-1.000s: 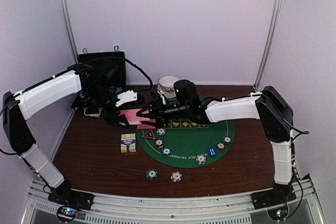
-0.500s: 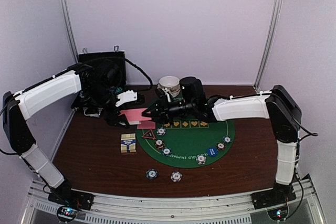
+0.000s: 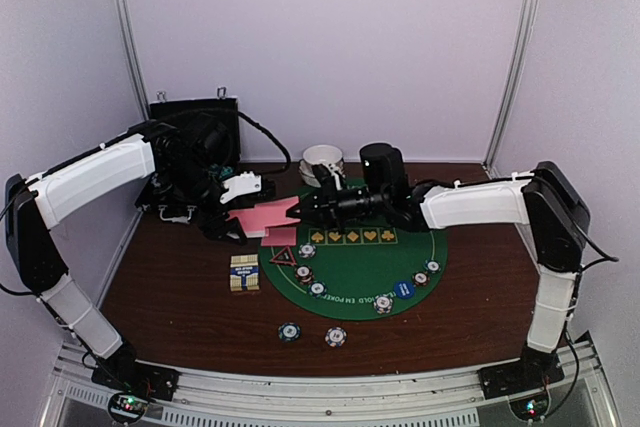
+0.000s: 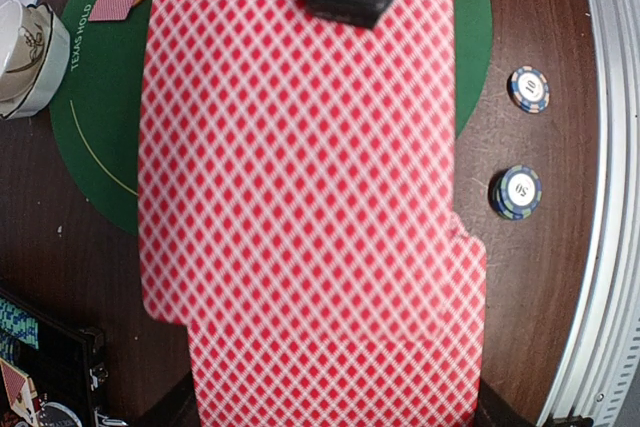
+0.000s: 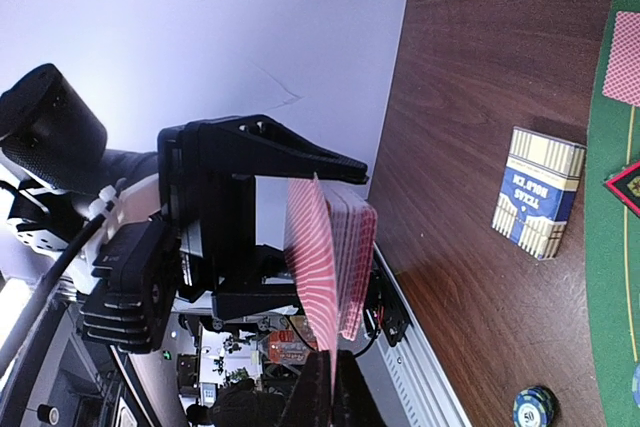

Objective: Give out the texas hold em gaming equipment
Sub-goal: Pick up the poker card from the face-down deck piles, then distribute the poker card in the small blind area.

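Note:
My left gripper (image 3: 238, 219) is shut on a deck of pink-backed cards (image 3: 262, 217) held above the table's left side. In the left wrist view the cards (image 4: 300, 197) fill the middle of the frame and hide its jaws. My right gripper (image 3: 305, 205) is shut on the top card (image 5: 312, 277), pinching its edge (image 5: 338, 387) and holding it fanned off the deck (image 5: 352, 247). Two cards lie on the green mat (image 3: 370, 272). The red-rimmed triangle marker (image 3: 281, 256), several chips (image 3: 303, 272) and a blue disc (image 3: 402, 289) lie on the mat. Two chips (image 3: 289, 331) lie in front of it.
A card box (image 3: 244, 273) lies left of the mat. The open black case (image 3: 195, 137) stands at the back left. White bowls (image 3: 323, 159) stand behind the mat. The table's near edge rail (image 4: 610, 147) is close to the loose chips (image 4: 516, 192).
My right gripper has moved right, away from the left gripper, drawing the top card sideways off the deck. The left arm has held still.

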Controlling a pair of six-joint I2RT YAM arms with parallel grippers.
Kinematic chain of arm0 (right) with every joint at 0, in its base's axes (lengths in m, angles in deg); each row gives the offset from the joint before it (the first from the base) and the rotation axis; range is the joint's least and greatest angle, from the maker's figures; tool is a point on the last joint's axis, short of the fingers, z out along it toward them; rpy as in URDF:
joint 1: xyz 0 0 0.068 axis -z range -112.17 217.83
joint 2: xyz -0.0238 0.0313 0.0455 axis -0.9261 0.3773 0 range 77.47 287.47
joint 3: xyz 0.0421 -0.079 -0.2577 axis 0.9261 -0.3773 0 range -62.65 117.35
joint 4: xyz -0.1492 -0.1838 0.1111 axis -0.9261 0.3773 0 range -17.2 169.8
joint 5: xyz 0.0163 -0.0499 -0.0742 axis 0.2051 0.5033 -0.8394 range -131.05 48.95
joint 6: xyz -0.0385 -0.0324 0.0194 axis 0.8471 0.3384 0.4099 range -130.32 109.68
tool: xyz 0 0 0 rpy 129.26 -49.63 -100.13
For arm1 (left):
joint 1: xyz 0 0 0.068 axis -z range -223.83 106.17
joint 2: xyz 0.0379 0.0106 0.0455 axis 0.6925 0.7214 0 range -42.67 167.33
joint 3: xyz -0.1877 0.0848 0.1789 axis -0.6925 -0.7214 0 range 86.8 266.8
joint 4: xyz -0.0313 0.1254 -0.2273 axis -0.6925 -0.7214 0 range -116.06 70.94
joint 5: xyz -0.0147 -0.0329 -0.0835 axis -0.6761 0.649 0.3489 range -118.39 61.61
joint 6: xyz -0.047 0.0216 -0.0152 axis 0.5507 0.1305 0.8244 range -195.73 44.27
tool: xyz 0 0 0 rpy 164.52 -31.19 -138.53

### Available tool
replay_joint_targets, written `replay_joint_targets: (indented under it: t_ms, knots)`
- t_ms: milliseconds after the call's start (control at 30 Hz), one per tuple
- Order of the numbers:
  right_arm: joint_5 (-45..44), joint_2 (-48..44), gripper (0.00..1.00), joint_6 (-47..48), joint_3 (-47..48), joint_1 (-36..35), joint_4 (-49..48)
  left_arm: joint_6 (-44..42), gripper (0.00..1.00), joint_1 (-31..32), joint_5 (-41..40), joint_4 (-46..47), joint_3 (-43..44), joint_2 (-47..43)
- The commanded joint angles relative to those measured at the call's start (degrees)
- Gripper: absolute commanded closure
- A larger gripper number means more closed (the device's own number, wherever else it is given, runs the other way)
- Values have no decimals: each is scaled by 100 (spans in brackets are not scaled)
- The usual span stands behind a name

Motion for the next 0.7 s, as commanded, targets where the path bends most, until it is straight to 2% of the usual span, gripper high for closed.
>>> replay_joint_targets:
  t_ms: [0,267,533,667]
  knots:
    - [-4,-313,100,-121,-294,179,-217,13,95,-41,35,114,125,-10]
    - [82,-914,100,503,-905,712,630,-14,95,-45,-1,76,88,-34]
    - [-2,-1279,100,2239,-1256,1468,3131,-23,95,-41,-21,36,94,-65]
    - [-151,-1205,100,2922,-1301,1651,3872,-20,95,-41,7,19,104,-65]
